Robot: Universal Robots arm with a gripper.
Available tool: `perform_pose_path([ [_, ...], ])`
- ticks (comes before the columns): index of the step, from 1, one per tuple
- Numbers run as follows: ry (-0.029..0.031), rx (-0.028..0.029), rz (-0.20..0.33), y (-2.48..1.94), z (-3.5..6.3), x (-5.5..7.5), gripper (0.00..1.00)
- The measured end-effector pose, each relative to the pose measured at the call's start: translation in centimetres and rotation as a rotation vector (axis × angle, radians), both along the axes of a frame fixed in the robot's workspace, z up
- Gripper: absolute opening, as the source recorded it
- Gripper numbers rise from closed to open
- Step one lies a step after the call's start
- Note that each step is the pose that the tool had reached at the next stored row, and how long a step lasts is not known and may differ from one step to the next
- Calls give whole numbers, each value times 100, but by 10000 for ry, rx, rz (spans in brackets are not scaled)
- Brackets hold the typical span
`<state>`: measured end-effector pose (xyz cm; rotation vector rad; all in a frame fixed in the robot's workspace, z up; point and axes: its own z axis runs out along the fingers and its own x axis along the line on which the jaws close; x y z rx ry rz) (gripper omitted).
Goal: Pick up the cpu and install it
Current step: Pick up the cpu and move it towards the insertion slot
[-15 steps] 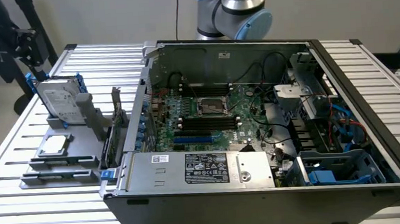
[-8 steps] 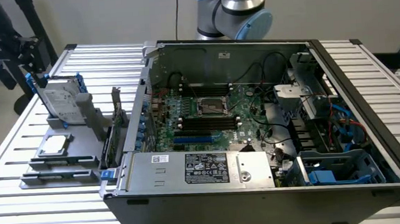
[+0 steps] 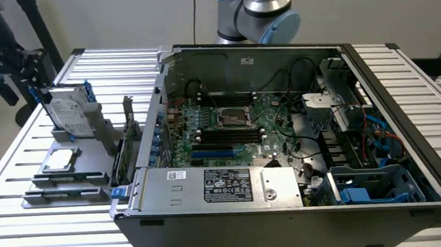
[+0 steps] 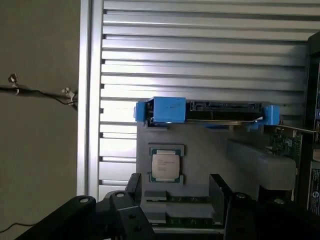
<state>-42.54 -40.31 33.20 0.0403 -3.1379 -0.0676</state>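
The pincer stands wide open, holding nothing, near the cpu lying in its grey holder

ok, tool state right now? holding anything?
Tool: open, holding nothing; the cpu lies ungripped.

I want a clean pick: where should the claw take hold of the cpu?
By two opposite thin edges, coming straight down from above. The cpu lies flat, metal top up, in a shallow seat on the grey holder, so probably only its sides offer a hold.
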Motion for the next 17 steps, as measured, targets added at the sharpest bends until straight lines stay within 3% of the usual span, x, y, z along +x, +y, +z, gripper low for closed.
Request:
perform_pose_path([
  [17, 13, 1, 33, -99, -309, -53, 65],
])
